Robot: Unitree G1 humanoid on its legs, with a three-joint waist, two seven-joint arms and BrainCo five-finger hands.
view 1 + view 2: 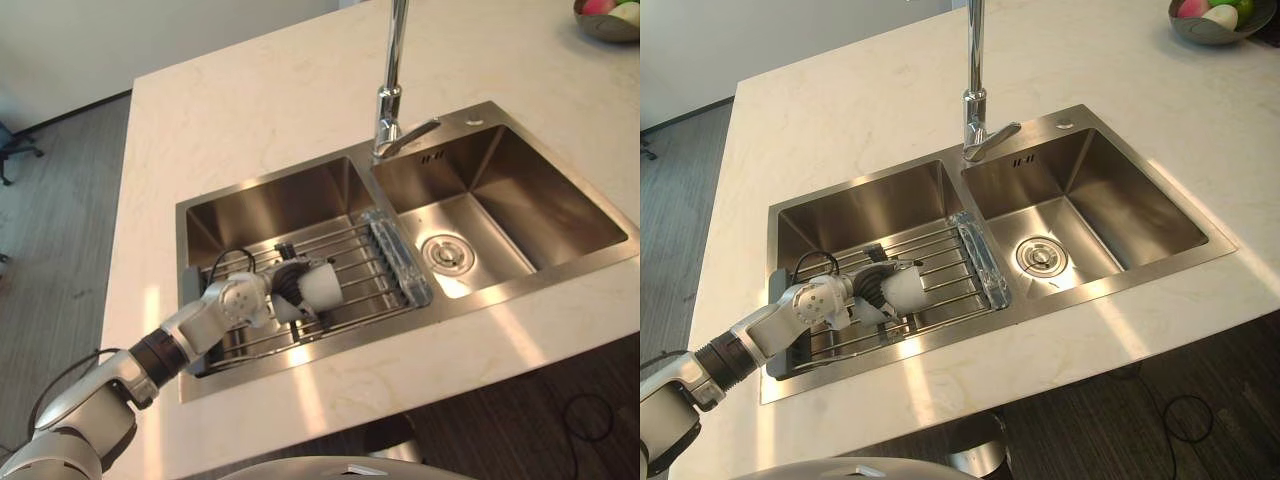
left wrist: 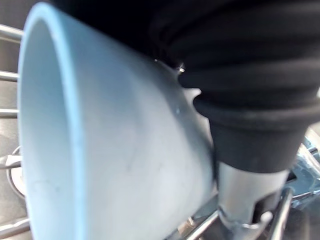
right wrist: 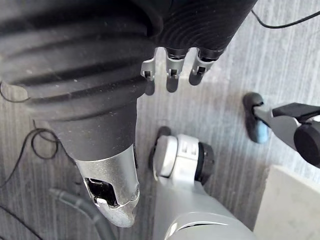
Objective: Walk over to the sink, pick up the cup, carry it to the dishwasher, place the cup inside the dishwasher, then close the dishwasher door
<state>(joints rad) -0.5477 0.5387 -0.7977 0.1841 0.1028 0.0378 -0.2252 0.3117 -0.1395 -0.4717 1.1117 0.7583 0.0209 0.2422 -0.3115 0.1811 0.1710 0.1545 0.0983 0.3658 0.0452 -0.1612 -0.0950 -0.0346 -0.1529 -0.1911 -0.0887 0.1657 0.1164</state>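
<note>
The left robot hand (image 1: 287, 288) reaches down into the left basin of the sink (image 1: 560, 205), its fingers curled round the pale cup (image 1: 325, 288), which lies on its side on the wire rack (image 1: 365, 262) with its mouth turned toward the right basin. In the left wrist view the cup's wall sits tight against the palm and thumb. The right robot hand (image 3: 100, 100) hangs over the floor (image 3: 300, 60) with fingers relaxed, holding nothing.
</note>
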